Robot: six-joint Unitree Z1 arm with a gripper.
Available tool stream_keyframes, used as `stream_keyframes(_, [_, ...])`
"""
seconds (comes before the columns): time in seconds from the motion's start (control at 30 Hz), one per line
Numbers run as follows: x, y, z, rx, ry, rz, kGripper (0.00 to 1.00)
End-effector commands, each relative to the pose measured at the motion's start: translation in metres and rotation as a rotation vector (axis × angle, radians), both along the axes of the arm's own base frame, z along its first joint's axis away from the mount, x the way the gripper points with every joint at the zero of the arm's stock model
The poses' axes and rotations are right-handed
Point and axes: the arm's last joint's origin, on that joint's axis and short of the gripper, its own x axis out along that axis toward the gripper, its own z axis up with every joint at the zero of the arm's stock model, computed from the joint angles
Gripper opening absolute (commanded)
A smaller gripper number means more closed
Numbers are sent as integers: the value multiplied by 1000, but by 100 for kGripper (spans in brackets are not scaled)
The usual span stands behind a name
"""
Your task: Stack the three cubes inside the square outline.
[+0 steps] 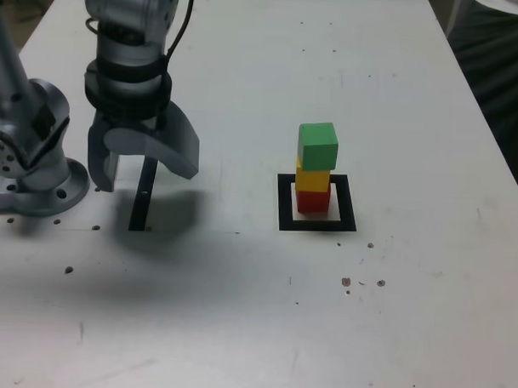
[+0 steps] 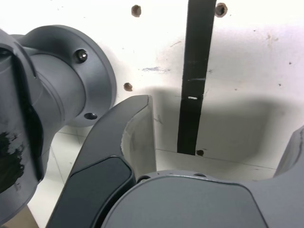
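We judge the stacking finished: green cube (image 1: 318, 146) tops the pile; our fingers (image 1: 149, 169) spread empty, needing only rest.

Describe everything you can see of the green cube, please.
The green cube is a small, plain, matte block, its top face lighter than its front. It sits upright as the top of the stack, directly on the yellow cube, slightly offset from it. The gripper is well clear of it, towards the exterior view's left.
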Motion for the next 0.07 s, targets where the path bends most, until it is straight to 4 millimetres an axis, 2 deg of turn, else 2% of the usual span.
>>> stream_keyframes(0.0, [-5, 0, -1, -9, 0, 0, 99])
stream_keyframes(0.03, [-5, 0, -2, -10, 1, 0, 99])
